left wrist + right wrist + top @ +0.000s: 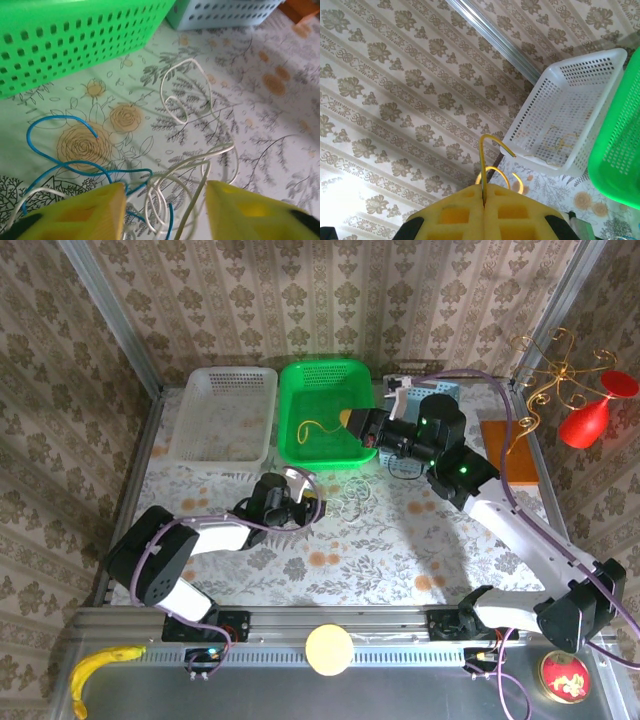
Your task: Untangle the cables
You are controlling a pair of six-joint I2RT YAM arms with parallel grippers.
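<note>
Closest to the lens in the left wrist view are my left gripper's point(165, 202) two yellow fingers point(75, 215), low in the frame. They stand apart and straddle the tangle without clamping anything. The blue cable point(60, 117) curls at centre left, and the cream-white cable point(192, 60) loops up through the middle. The two cross in a small knot between the fingers. I read this as lining up to pinch one strand. The green basket point(75, 40) fills the upper left and a pale blue basket point(225, 12) sits at upper right.

In the right wrist view, the right gripper point(484, 192) is pressed closed at the bottom on a yellow cable point(483, 160), which rises straight from the seam and hooks right. I take it this one has been freed and is being carried to a basket. The white basket point(570, 115) at right holds what may be thin yellowish strands, but they are too faint to be sure.

In the top view, the right gripper hovers over the green basket at upper centre, with the yellow cable held well above it. The tangle lies on the floral tablecloth point(400, 550) at centre, just beside the left gripper.
</note>
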